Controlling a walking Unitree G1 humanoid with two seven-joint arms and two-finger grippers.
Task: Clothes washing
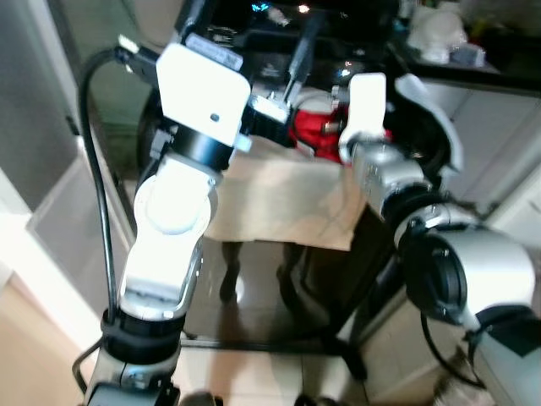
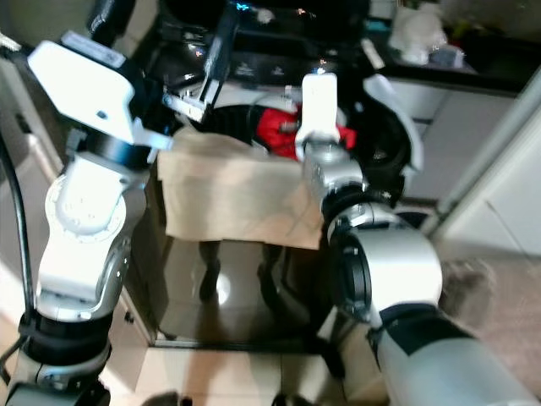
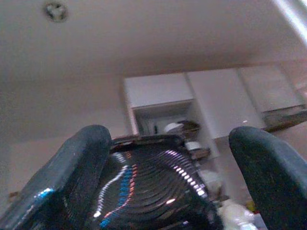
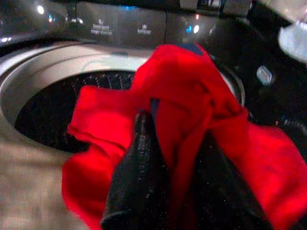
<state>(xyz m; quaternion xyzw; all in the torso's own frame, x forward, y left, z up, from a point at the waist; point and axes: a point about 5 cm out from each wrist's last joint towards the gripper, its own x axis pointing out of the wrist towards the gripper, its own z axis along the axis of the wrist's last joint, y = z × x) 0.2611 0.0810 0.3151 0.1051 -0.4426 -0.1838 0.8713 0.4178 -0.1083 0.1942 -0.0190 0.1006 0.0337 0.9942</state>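
Right gripper (image 4: 175, 158) clamps red garment (image 4: 192, 110) over washer drum (image 4: 48, 100); left gripper (image 3: 168, 158) raised, jaws wide.

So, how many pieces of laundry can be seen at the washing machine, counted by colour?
Red garment, pinched in the right hand over the drum opening: 1
Beige cloth, draped over the front edge of the washing machine: 1
Total: 2

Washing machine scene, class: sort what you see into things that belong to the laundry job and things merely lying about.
Belonging to the job:
red garment, held by the right gripper
washing machine drum
beige cloth draped over the front

Lying about:
white clutter on the counter
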